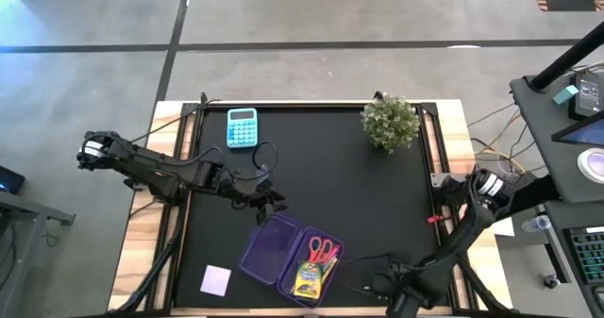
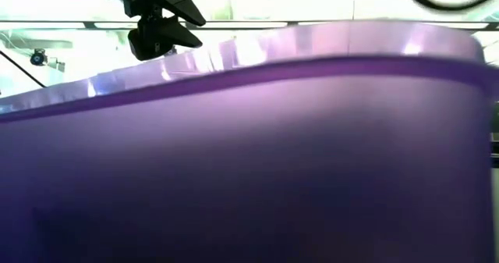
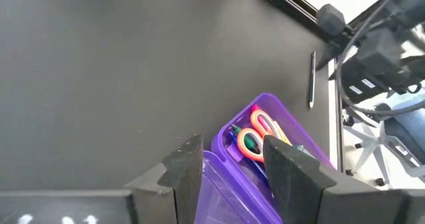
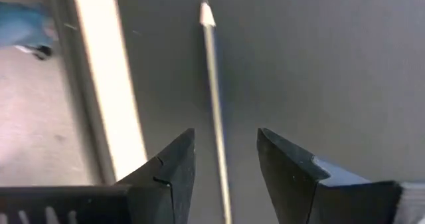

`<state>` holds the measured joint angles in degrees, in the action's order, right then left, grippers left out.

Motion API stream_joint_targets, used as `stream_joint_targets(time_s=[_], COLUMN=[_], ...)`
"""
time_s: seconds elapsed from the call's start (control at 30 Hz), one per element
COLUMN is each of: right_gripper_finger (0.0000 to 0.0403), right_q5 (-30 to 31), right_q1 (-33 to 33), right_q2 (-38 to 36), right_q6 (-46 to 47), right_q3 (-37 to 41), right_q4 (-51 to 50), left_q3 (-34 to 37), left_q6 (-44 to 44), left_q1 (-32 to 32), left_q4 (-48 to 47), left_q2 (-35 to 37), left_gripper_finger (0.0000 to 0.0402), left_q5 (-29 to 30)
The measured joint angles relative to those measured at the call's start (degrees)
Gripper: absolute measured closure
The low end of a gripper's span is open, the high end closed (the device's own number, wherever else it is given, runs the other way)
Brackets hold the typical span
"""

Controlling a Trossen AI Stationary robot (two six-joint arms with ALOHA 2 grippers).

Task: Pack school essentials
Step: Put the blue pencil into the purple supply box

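A translucent purple case (image 1: 276,254) lies open near the table's front edge. Inside it are the red-handled scissors (image 1: 323,250) and a yellow crayon box (image 1: 307,278). My left gripper (image 3: 230,143) stands open just above the far edge of the case's lid (image 3: 222,184) and seems clear of it. A thin pale pen (image 4: 216,104) lies flat on the black mat near the front right corner. My right gripper (image 4: 226,134) points down over it, open, with one finger on either side of the pen and above it. A lilac note pad (image 1: 215,280) lies on the mat, left of the case.
A teal calculator (image 1: 242,127) lies at the far left of the mat and a small potted plant (image 1: 390,122) stands at the far right. The table's wooden edge (image 4: 109,91) runs close beside the pen. The case wall (image 2: 273,154) fills the low view.
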<state>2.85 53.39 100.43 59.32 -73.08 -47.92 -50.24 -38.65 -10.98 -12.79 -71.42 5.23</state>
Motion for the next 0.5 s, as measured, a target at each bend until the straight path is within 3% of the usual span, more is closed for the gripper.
stream_joint_targets(time_s=[0.5], right_gripper_finger=[0.0255], right_q5=[-3.32], right_q1=[-0.13], right_q2=[5.3], right_q6=[2.26], right_q3=[0.8], right_q4=[2.15], left_q3=[-0.02], left_q6=[0.02], left_q1=[0.02], left_q4=[0.27], left_q2=[0.0], left_gripper_finger=[0.026], left_q5=[0.0])
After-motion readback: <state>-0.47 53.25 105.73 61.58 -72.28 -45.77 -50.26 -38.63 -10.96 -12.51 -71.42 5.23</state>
